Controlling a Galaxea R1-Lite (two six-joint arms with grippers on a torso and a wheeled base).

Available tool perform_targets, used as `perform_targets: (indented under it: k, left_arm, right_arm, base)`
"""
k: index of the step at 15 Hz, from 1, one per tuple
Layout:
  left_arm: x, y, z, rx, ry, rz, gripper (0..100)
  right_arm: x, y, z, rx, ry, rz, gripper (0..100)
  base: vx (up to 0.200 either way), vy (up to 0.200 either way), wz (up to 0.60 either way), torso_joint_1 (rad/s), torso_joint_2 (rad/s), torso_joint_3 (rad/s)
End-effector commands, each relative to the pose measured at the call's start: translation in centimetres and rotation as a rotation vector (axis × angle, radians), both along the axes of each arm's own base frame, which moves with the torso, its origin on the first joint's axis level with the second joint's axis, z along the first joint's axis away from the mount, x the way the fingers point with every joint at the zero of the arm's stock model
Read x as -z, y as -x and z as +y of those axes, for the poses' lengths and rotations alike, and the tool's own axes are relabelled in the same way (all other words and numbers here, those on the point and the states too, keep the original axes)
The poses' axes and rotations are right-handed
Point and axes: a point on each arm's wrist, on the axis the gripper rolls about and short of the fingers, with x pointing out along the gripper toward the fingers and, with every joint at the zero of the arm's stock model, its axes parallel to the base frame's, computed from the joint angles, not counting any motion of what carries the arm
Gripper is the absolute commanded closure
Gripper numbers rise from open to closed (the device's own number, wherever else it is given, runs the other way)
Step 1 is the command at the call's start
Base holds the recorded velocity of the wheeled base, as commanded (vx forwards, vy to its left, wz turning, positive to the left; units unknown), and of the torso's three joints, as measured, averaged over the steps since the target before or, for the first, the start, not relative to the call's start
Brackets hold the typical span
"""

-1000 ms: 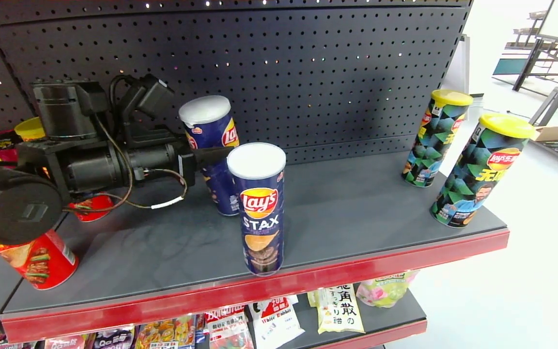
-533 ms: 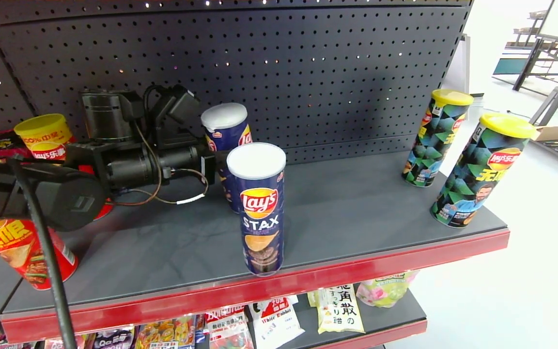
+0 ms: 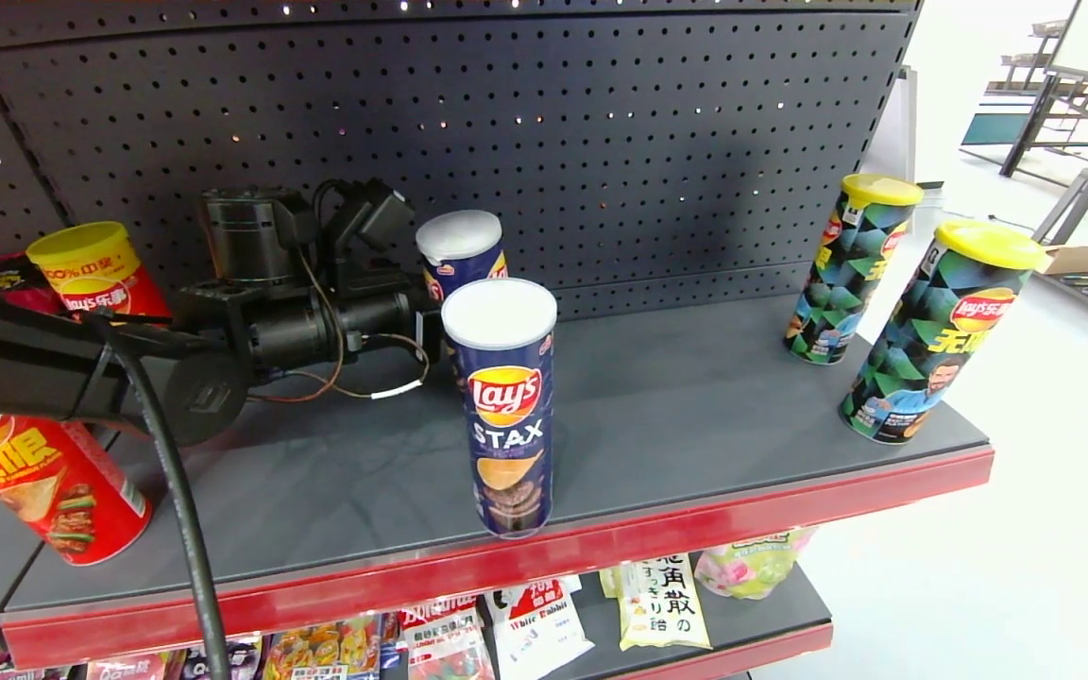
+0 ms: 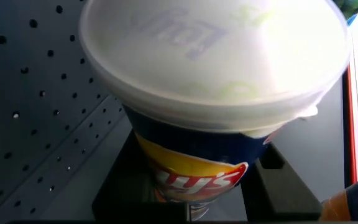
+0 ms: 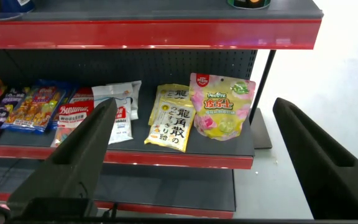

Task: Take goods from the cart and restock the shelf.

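Held chips can (image 3: 460,247), blue with a white lid, is in the left hand (image 3: 433,326) at the back of the top shelf (image 3: 695,406), near the pegboard panel (image 3: 601,142). The hand takes it from the side, on the body well below the lid. In the left wrist view the dark fingers (image 4: 272,180) press on either side of the can, closed on it. The can is roughly upright. Its base is hidden, so cannot tell if it touches the shelf.

The left arm lies level above the shelf, coming in from the robot's left, wrist horizontal, fingers pointing toward the right.

Front chips can (image 3: 503,406), same blue kind, stands upright at the shelf's front edge, just in front of the held one and covering its lower part.

Right hand (image 5: 197,143) is spread wide and holds nothing. It sits low, facing the lower shelf (image 5: 166,158) with its snack bags (image 5: 222,106).

Two red cans (image 3: 43,482) are at the left end of the top shelf, partly behind the arm. Two green-and-black cans with yellow lids (image 3: 941,331) are at the right end, well apart from the hand.
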Motion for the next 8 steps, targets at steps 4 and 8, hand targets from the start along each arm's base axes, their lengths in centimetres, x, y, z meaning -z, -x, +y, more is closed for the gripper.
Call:
perform_targets:
  k: [4, 8]
  left_arm:
    - [0.3, 0.2, -0.36, 0.01, -0.004, 0.016, 0]
    - [0.28, 0.68, 0.0, 0.003, -0.008, 0.021, 0]
  right_arm:
    - [-0.01, -0.01, 0.0, 0.0, 0.0, 0.001, 0]
    - [-0.01, -0.01, 0.0, 0.0, 0.0, 0.001, 0]
  base:
    - [0.0, 0.0, 0.0, 0.0, 0.0, 0.0]
    - [0.0, 0.0, 0.0, 0.0, 0.0, 0.0]
